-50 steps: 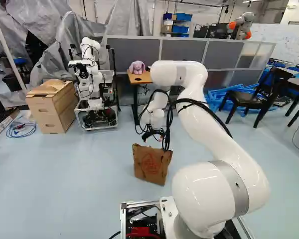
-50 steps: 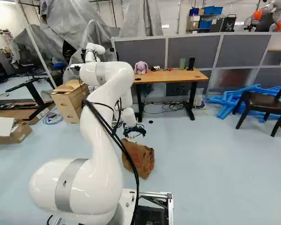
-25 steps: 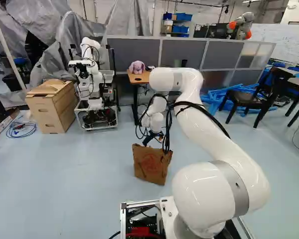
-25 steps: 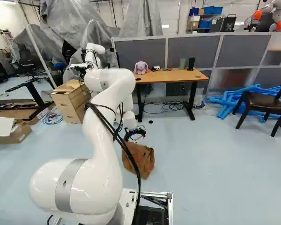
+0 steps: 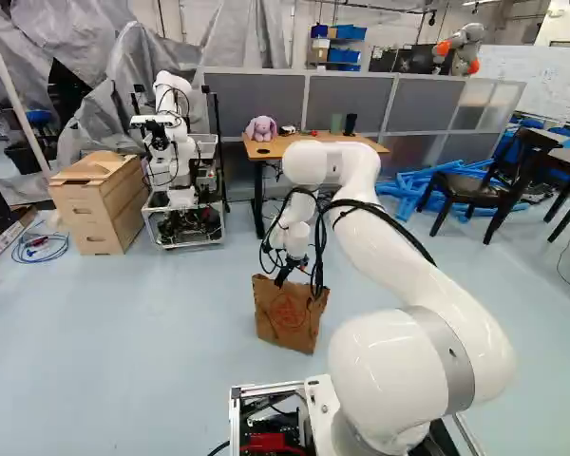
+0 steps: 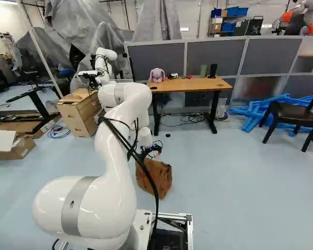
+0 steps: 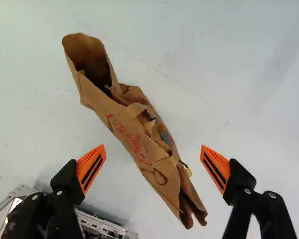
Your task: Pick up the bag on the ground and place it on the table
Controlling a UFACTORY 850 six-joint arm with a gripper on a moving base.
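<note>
In the left base view my gripper [image 5: 287, 271] hangs at the top edge of the brown paper bag [image 5: 287, 318], which stands on the floor. The right base view shows the same bag [image 6: 155, 178] partly behind the arm's cables. Seen from the wrist, the gripper [image 7: 153, 162] is open, its orange pads wide apart. Below, the bag [image 7: 134, 134] runs slantwise, one end between the line of the fingers and the other out ahead; neither pad touches it. The table [image 6: 190, 84] stands farther off, beyond the bag.
A plush bunny [image 6: 157, 75], a green cup [image 6: 203, 70] and a black object stand on the table. Wooden boxes [image 5: 100, 204] and another robot [image 5: 176, 152] are at the left of the left base view. A dark chair [image 6: 292, 114] and blue tubes [image 6: 255, 112] lie rightward.
The arm has come lower and the gripper has swung round and down toward the bag's top. The bag and base have not moved.
</note>
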